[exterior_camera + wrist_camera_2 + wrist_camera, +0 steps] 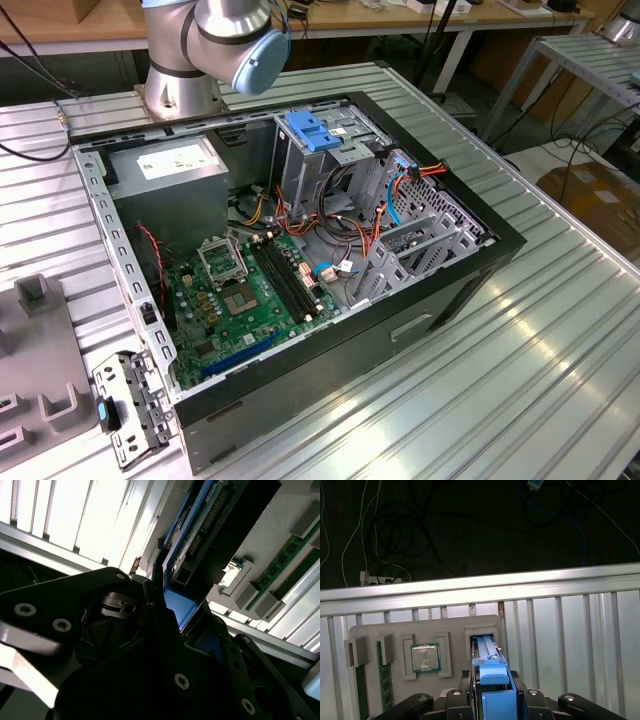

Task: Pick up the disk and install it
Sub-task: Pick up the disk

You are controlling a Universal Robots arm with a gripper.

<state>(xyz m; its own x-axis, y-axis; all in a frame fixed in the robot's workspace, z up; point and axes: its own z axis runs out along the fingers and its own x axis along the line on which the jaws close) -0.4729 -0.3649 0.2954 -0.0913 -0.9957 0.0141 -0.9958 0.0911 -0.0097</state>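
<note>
in the first wrist view the gripper point(495, 684) pinches the disk point(489, 650) by its blue carrier. the fingers point(471, 681) are narrowly parted and pressed on both sides of the rail. the disk stands on edge in a slot of the grey tray point(450, 625), just beside the processor point(425, 657). in the exterior view the open computer case point(450, 300) lies at 5 o'clock from the arm's base point(180, 90).
</note>
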